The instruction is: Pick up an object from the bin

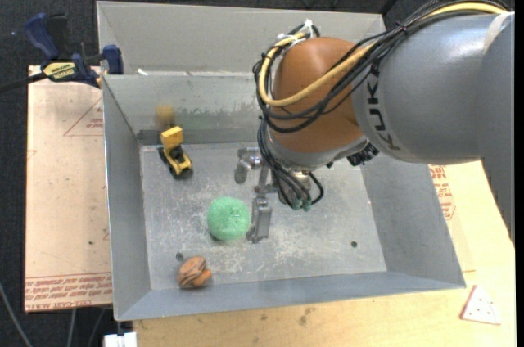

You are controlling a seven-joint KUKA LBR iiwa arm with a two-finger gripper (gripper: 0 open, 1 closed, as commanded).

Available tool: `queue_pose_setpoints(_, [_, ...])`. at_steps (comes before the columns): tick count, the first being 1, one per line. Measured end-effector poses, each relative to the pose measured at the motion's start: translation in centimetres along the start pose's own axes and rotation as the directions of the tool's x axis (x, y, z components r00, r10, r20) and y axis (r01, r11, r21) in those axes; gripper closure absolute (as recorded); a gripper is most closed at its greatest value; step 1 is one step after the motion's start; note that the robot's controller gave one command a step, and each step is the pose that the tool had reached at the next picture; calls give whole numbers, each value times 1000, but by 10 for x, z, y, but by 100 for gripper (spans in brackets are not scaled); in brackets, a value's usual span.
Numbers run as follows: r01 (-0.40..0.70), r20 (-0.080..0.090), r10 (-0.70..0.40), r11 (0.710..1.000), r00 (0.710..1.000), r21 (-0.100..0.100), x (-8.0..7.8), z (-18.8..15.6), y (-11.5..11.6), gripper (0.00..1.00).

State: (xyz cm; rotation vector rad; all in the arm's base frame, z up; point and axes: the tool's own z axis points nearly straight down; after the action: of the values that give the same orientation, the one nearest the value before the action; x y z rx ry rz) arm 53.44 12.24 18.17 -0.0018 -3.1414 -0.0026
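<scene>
Approaching: the step in hand read as the approach before a grasp. Nothing was lifted, and all three things lay on the floor of the bin [123, 198].
Gripper: the gripper [254, 198] hung low over the middle of the floor, just beside the right edge of the green fuzzy ball [226, 219].
Jaws: whether they were spread or pressed together could not be told from this angle, and the ball was not between them.
Other things: a yellow toy vehicle [174, 150] lay near the back left corner and a small brown ball [194, 272] near the front wall, both well apart from the gripper.
Arm pose: the arm [442, 92] came in from the right with its wrist bent steeply down, the orange cover [315, 96] and cables [270, 92] above the gripper.
Next move: probably a small shift left to centre on the green ball, then closing. The soft round ball might roll or squash aside.
</scene>
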Motion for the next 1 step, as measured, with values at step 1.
queue_pose_setpoints(1, [0, 0, 0, 1000, 1000, 0, 0, 0, 0, 0])
